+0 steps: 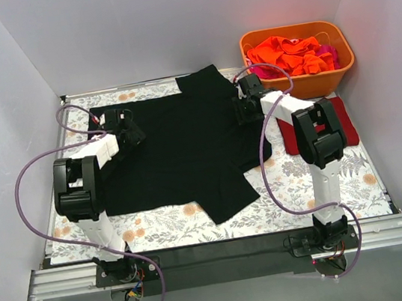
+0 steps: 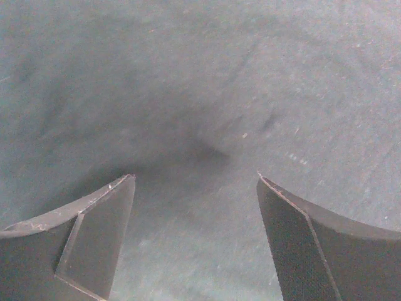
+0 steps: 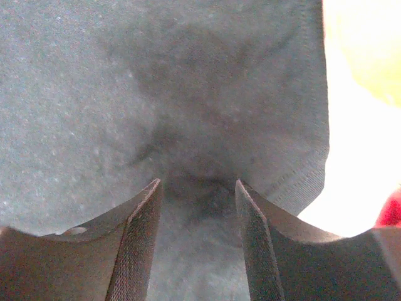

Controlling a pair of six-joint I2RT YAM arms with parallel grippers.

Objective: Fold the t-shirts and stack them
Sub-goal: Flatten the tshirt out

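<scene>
Both arm bases sit at the near edge of the counter [image 1: 224,251], which is covered by a floral tablecloth [image 1: 292,205]. The black t-shirt [image 1: 186,153] lies spread flat across the middle of the cloth, with one sleeve pointing toward me at the near right and the other reaching toward the back. The left hand [image 1: 128,131] is down over the shirt's left part. In its wrist view the left hand [image 2: 195,179] has its fingers spread wide, with black fabric filling the gap. The right hand [image 1: 246,106] is over the shirt's right side. In its wrist view the right hand [image 3: 197,183] has its fingers parted more narrowly, with a dark pucker of fabric between the tips, just inside the ribbed hem; I do not see them pressed together on it. A dark red t-shirt [image 1: 350,124] lies folded flat to the right, partly behind the right arm. At the far right corner an orange tub [image 1: 305,86] holds crumpled orange t-shirts [image 1: 285,54] and a pink one [image 1: 328,52].
</scene>
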